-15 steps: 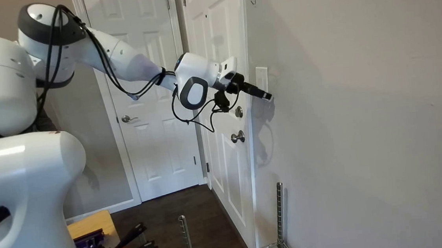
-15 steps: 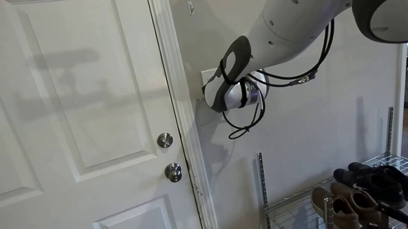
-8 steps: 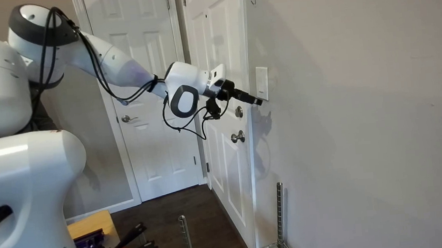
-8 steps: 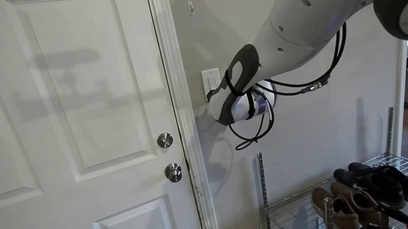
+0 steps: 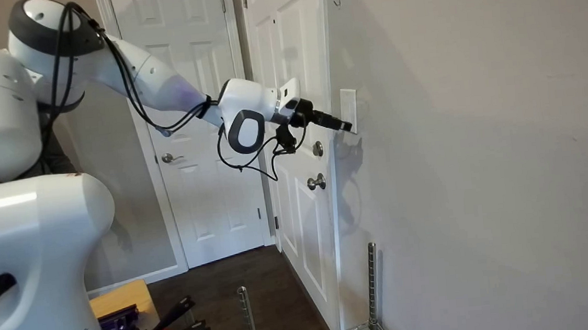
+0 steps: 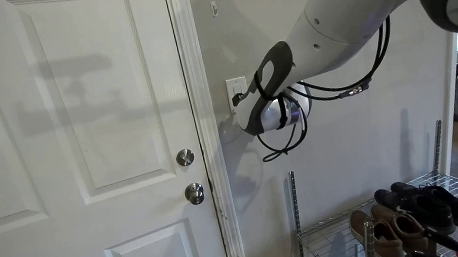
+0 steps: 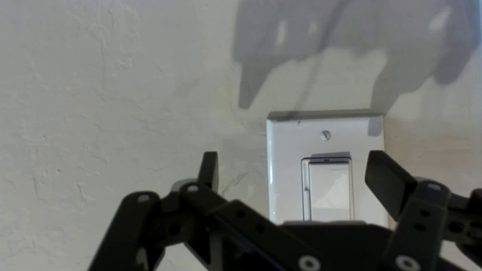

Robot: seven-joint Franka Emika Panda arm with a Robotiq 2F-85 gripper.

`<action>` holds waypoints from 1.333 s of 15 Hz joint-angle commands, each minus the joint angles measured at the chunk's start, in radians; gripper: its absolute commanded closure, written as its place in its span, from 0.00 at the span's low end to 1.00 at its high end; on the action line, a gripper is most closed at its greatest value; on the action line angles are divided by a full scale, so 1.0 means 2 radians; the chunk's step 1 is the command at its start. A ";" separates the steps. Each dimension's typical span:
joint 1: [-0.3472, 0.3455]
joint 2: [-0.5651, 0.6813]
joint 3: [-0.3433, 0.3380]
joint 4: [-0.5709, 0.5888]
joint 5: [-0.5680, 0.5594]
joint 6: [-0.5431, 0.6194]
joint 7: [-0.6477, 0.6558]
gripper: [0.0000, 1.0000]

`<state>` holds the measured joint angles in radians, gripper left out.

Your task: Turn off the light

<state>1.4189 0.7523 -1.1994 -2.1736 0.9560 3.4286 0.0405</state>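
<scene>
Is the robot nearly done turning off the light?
Done: the gripper is up by the light switch, which shows between its open jaws in the wrist view. In hand: probably lining up; I can't tell if it's touching. Left: likely the press, as the wall looks lit, with shadows.

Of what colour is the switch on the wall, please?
White. The switch shows best in the wrist view.

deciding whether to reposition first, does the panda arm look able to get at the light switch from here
Probably yes: the open gripper seems close to the light switch, and in the wrist view no other object stands between them.
</scene>
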 commanded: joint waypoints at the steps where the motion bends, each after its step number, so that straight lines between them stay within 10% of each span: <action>1: -0.005 -0.027 0.001 -0.013 -0.015 0.011 -0.011 0.00; 14: -0.063 -0.030 0.012 0.018 -0.057 -0.006 -0.012 0.00; 20: -0.038 -0.102 0.029 -0.029 -0.072 0.027 -0.017 0.00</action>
<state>1.3278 0.7087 -1.1811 -2.1569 0.8690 3.4274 0.0404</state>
